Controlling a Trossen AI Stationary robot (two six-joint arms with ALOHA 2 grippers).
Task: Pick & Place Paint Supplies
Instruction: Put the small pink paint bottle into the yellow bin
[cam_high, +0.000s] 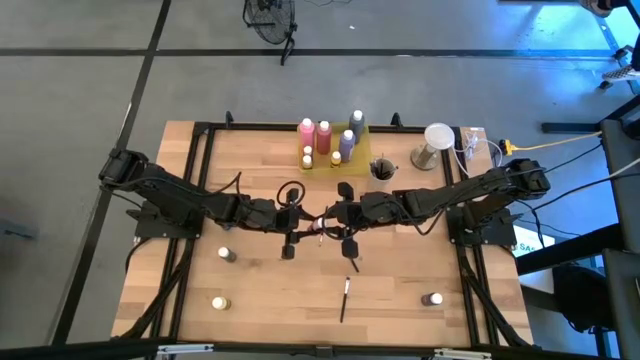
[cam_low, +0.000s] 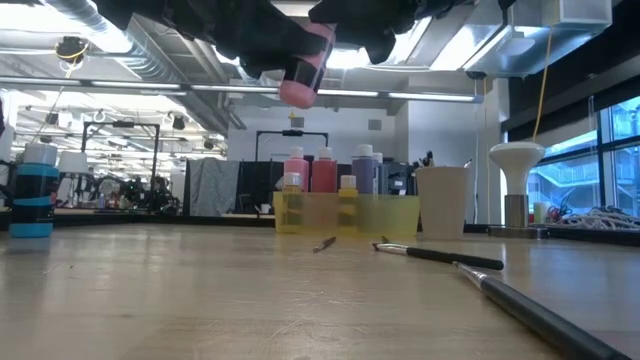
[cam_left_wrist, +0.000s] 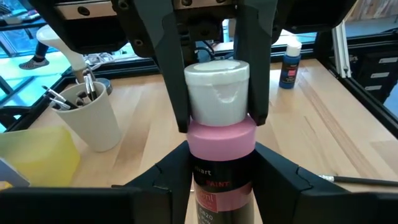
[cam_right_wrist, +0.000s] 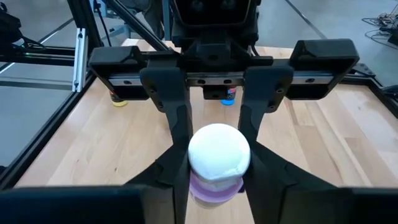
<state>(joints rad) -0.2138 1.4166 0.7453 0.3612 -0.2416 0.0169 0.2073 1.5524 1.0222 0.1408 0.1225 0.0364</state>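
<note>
Workshop floor and bright windows lie beyond your wooden table (cam_high: 400, 290), where both arms meet at the middle. Look at the pink paint bottle (cam_left_wrist: 221, 146): it hangs in the air above the table, held between the two grippers. Your left gripper (cam_left_wrist: 221, 171) has its fingers closed on the pink body of the bottle. Your right gripper (cam_right_wrist: 214, 165) has its fingers pressed against the sides of the white cap (cam_right_wrist: 219, 151), from the opposite side. In the low view you see the bottle tilted, cap end upward, well above the tabletop.

At the far side of the table the yellow tray (cam_low: 385, 215) holds more paint bottles, red, pink and purple ones among them. Just beside it stands the cup (cam_left_wrist: 93, 118) with brushes in it. Two dark-handled paintbrushes lie loose on the near half of the table, one (cam_high: 344, 299) close to the front edge. Small bottles stand scattered near the corners, well apart from the arms.
</note>
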